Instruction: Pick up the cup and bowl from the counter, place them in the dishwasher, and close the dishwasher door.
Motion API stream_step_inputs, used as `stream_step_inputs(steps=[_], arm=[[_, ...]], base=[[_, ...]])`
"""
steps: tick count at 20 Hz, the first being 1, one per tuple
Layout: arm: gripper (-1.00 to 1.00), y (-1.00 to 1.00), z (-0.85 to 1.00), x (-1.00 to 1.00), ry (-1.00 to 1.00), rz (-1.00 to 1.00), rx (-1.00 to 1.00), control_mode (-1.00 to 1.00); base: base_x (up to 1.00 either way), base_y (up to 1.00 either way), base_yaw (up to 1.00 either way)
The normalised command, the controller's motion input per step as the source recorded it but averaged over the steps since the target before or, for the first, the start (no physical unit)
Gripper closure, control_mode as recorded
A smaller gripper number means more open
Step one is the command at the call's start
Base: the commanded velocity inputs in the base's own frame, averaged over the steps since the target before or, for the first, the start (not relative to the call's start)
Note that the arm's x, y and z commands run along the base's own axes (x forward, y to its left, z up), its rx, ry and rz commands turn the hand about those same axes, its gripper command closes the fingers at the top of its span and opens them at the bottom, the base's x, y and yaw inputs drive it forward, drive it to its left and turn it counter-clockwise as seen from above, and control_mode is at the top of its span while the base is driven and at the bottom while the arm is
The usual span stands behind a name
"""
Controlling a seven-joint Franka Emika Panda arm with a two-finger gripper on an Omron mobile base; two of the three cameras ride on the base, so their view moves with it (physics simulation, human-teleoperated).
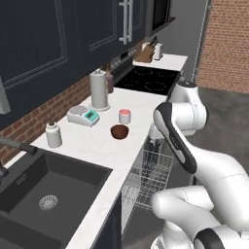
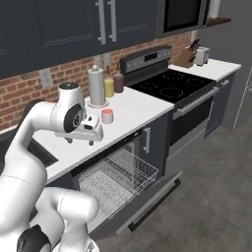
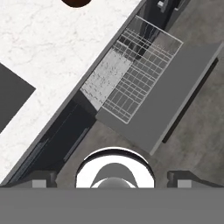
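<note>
The pale cup (image 1: 124, 115) with a salmon rim stands on the white counter (image 1: 92, 146), and the dark reddish-brown bowl (image 1: 119, 131) sits just in front of it. In the hand view the bowl (image 3: 76, 2) peeks in at the top edge. My gripper (image 2: 81, 140) hangs out in front of the counter, away from the bowl, pointing down. Its fingertips (image 3: 43, 179) stand wide apart, open, with nothing between them. Below, the dishwasher door (image 3: 175, 92) lies folded down flat and the silver wire rack (image 3: 135, 70) is pulled out over it. The cup (image 2: 107, 116) shows just right of my hand.
A black sink (image 1: 44, 194) lies left, with a white soap bottle (image 1: 53, 134) behind it. A small scale (image 1: 83, 115) and a tall grey canister (image 1: 98, 90) stand at the back. The black cooktop (image 1: 148, 80) and a knife block (image 1: 146, 53) lie further along.
</note>
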Motion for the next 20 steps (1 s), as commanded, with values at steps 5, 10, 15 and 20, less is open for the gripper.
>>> stream_step_inputs(steps=[5, 10, 15, 20], arm=[[-1.0, 0.0, 0.0, 0.0, 0.0, 0.0, 0.0, 1.0], [-1.0, 0.0, 0.0, 0.0, 0.0, 0.0, 0.0, 1.0], [-1.0, 0.0, 0.0, 0.0, 0.0, 0.0, 0.0, 1.0], [-1.0, 0.0, 0.0, 0.0, 0.0, 0.0, 0.0, 1.0]], base=[[0.37, -0.05, -0.07], [0.23, 0.08, -0.13], [0.29, 0.04, -0.23], [0.37, 0.13, -0.22]])
